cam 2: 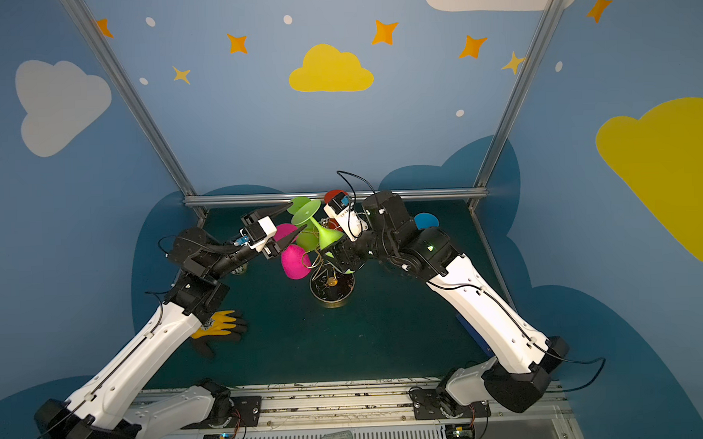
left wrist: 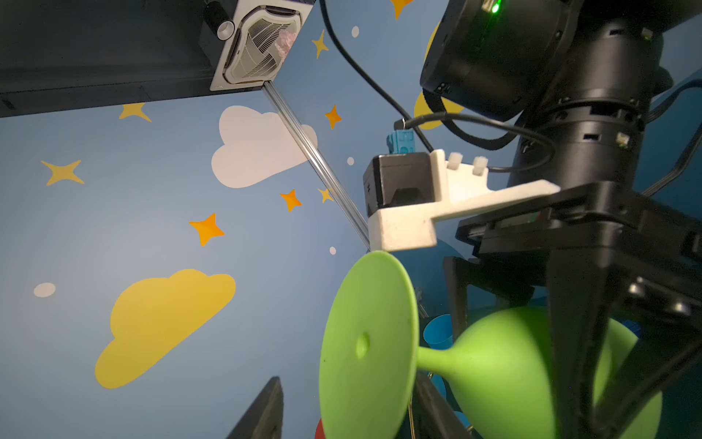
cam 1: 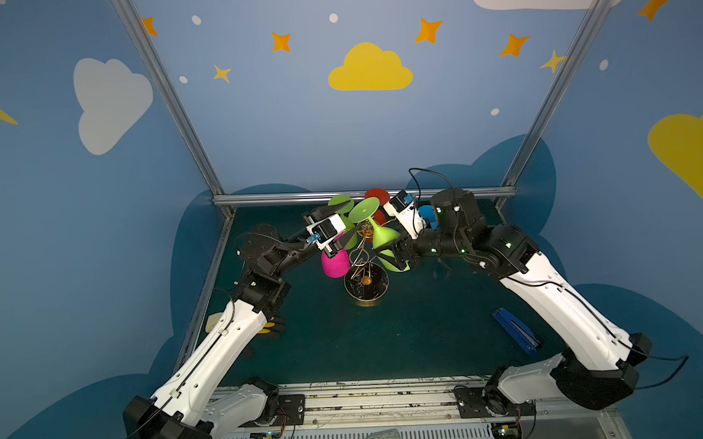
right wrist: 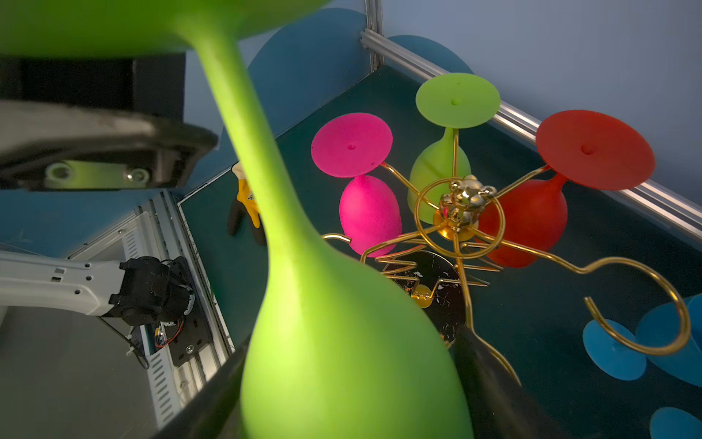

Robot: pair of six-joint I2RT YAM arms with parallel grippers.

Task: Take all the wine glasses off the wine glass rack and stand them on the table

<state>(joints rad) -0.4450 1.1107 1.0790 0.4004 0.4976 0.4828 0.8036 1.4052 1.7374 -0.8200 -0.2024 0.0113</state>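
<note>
My right gripper [right wrist: 349,380] is shut on the bowl of a green wine glass [cam 1: 382,233] [cam 2: 328,235], which it holds tilted above the wine glass rack [cam 1: 366,286] [cam 2: 332,287] [right wrist: 461,205]. The glass's stem shows apart from the gold wire arms. The glass's round foot [left wrist: 368,342] points toward my left gripper [cam 1: 352,222] [cam 2: 291,222] [left wrist: 349,384]. That gripper is open, with one finger on each side of the foot and a gap on one side. A pink glass [right wrist: 368,216], another green one [right wrist: 437,171] and a red one [right wrist: 532,220] hang upside down on the rack.
Blue glasses [cam 1: 428,216] [right wrist: 615,353] stand on the dark green table behind the right arm. A yellow and black glove [cam 2: 219,325] lies under the left arm. A flat blue object [cam 1: 514,331] lies front right. An aluminium rail [cam 1: 361,195] runs close behind the rack.
</note>
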